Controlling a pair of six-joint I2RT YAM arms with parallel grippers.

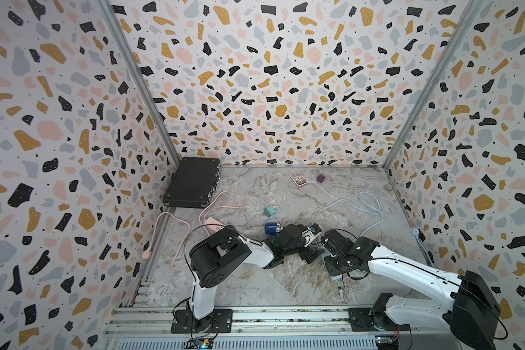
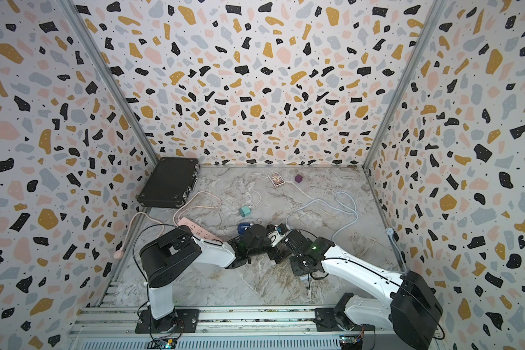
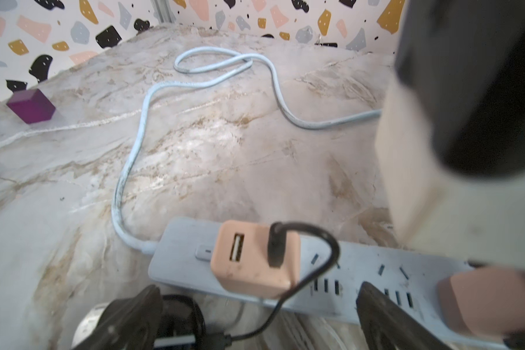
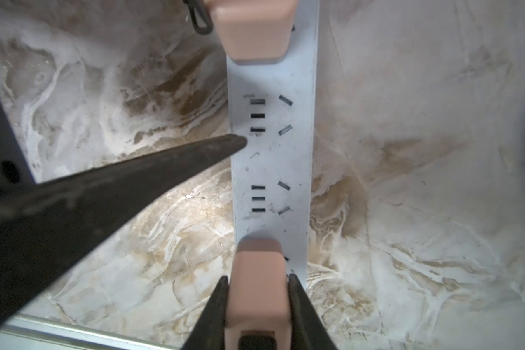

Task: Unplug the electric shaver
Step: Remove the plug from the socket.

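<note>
The electric shaver (image 1: 272, 228), blue and silver, lies on the marble table just behind my left wrist in both top views (image 2: 244, 228). In the left wrist view a pale blue power strip (image 3: 373, 266) carries a pink adapter (image 3: 255, 257) with a black cable (image 3: 322, 263) plugged into it. My left gripper (image 3: 255, 321) is open, its fingers spread either side just short of that adapter. My right gripper (image 4: 258, 281) is shut on a second pink adapter (image 4: 256, 266) at the other end of the strip (image 4: 273, 151). One left finger (image 4: 134, 181) reaches over the strip's edge.
A black case (image 1: 193, 183) lies at the back left. A pink power strip (image 1: 214, 227) and its cable sit by the left arm. A teal charger (image 1: 268, 210), a card box (image 1: 297, 179) and a purple cube (image 1: 321, 178) lie behind. The strip's pale blue cable (image 1: 361, 209) loops to the right.
</note>
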